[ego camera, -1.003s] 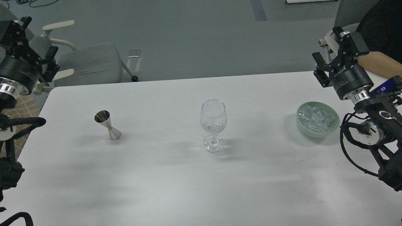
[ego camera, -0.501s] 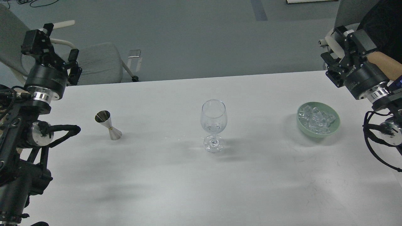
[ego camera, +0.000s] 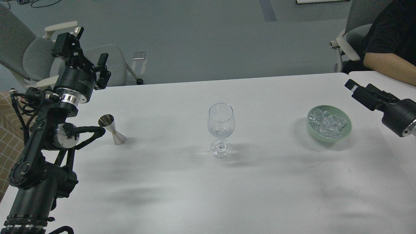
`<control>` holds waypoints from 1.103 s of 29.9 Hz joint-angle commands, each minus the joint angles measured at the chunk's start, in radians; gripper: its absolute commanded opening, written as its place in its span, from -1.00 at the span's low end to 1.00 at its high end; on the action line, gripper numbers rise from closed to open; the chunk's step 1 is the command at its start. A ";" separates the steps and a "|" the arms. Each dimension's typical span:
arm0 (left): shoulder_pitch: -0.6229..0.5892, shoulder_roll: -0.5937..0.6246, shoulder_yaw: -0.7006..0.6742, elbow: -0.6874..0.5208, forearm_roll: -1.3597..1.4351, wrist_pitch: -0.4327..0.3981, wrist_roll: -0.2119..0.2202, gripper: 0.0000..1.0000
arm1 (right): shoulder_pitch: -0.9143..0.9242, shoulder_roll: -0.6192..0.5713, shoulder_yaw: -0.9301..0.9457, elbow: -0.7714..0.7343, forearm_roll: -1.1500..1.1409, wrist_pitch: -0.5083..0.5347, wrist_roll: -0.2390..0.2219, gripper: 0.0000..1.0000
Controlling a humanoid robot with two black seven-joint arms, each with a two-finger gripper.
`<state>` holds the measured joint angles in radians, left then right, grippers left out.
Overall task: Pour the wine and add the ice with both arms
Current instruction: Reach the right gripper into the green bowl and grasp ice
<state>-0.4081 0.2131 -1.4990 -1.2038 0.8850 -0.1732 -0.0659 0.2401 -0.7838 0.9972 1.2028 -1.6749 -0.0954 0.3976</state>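
Now, our left gripper (ego camera: 85,48): raised over the table's far left edge, fingers pointing forward and apart, holding nothing.
Our right gripper (ego camera: 356,89): side-on beside the bowl; we cannot tell its state.
Ice (ego camera: 327,123): heaped in the green bowl (ego camera: 329,137).
Wine (ego camera: 221,132) glass: empty.
Jigger (ego camera: 112,129): upright beside our left arm.

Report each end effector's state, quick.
Left end effector: open, holding nothing.
Right end effector: seen side-on, open or shut cannot be told; nothing visibly held.
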 commanded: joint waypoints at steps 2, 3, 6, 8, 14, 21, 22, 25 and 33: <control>0.009 -0.003 0.000 -0.016 0.000 0.000 0.000 0.96 | 0.005 0.024 -0.025 -0.038 -0.216 -0.018 0.000 1.00; 0.011 -0.003 0.000 -0.019 0.000 0.000 0.000 0.96 | 0.010 0.041 -0.026 -0.061 -0.265 -0.018 0.000 1.00; 0.012 -0.009 0.000 -0.019 0.000 -0.003 -0.002 0.96 | 0.030 0.078 -0.029 -0.109 -0.336 -0.017 0.000 1.00; 0.014 -0.015 0.000 -0.019 0.000 -0.005 -0.002 0.96 | 0.051 0.095 -0.031 -0.135 -0.351 -0.017 0.003 1.00; 0.012 -0.011 0.000 -0.019 -0.001 -0.009 0.000 0.96 | 0.067 0.127 -0.066 -0.184 -0.356 -0.006 0.012 1.00; 0.012 -0.012 0.000 -0.019 0.000 -0.011 0.000 0.96 | 0.146 0.152 -0.170 -0.252 -0.355 -0.004 0.010 0.97; 0.012 -0.012 0.000 -0.019 -0.001 -0.011 0.000 0.96 | 0.152 0.159 -0.173 -0.265 -0.355 -0.006 0.010 0.95; 0.012 -0.009 0.000 -0.019 -0.001 -0.011 0.000 0.96 | 0.163 0.172 -0.178 -0.288 -0.356 -0.004 0.010 0.89; 0.012 -0.006 0.000 -0.019 -0.001 -0.011 -0.002 0.96 | 0.208 0.178 -0.275 -0.321 -0.356 -0.004 0.003 0.52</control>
<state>-0.3958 0.2063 -1.4986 -1.2227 0.8837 -0.1841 -0.0663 0.4409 -0.6062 0.7418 0.8880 -2.0309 -0.0998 0.4020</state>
